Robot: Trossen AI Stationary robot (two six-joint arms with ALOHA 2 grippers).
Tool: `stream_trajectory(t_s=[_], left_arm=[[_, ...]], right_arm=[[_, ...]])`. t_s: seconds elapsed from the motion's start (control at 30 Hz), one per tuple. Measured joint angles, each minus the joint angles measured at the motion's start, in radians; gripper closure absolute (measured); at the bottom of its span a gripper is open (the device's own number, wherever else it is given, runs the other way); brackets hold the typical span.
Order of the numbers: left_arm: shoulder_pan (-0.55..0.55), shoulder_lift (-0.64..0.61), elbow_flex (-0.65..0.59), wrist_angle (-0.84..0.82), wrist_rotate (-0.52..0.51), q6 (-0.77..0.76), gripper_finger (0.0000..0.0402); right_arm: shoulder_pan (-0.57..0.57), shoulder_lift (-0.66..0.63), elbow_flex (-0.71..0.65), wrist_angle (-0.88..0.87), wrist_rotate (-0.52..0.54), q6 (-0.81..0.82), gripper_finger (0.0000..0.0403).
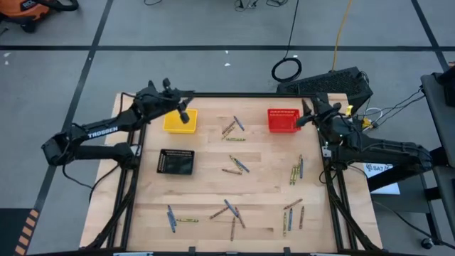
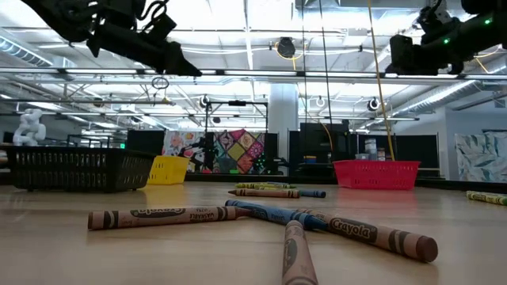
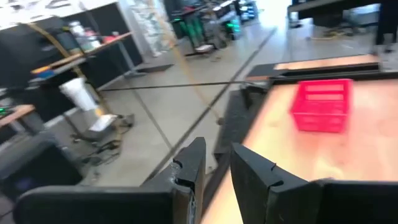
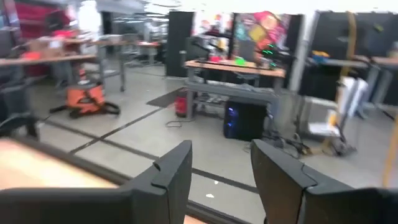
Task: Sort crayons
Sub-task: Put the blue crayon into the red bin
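Observation:
Many crayons lie flat and scattered over the wooden table, in brown, blue and yellow-green; a few lie close in the low view. My left gripper hovers above the yellow basket at the far left. In its wrist view its fingers stand open with nothing between them. My right gripper hangs in the air just right of the red basket. It is open and empty too. Both point about level, well above the table.
A black mesh basket stands on the table nearer than the yellow one. The red basket shows in the left wrist view. A dark frame runs round the table's edges. Crayon clusters lie near the front edge and at the right.

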Motion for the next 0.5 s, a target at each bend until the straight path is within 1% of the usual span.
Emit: stream_trajectory(t_s=[0.1,0.2,0.27,0.33,0.43,0.5], left_arm=[[-0.032,-0.001,0.0,0.002,0.002,0.003,0.0322],[-0.053,-0.001,0.0,-0.027,0.002,0.001,0.0322],[-0.068,0.0,0.0,-0.055,-0.001,0.0,0.0322],[-0.09,0.0,0.0,-0.069,-0.01,-0.003,0.0322],[-0.118,0.0,0.0,-0.067,-0.022,-0.049,0.0322],[-0.136,-0.001,0.001,-0.063,-0.027,-0.045,0.0322]], right_arm=[[0.002,-0.001,0.014,-0.004,-0.061,-0.059,0.0254],[0.016,-0.001,0.051,-0.03,-0.196,-0.057,0.0254],[0.029,0.011,0.078,-0.052,-0.254,-0.044,0.0254],[0.045,0.028,0.107,-0.11,-0.263,-0.036,0.0254],[0.067,0.057,0.153,-0.219,-0.259,-0.029,0.0254],[0.083,0.078,0.177,-0.27,-0.259,-0.015,0.0254]])
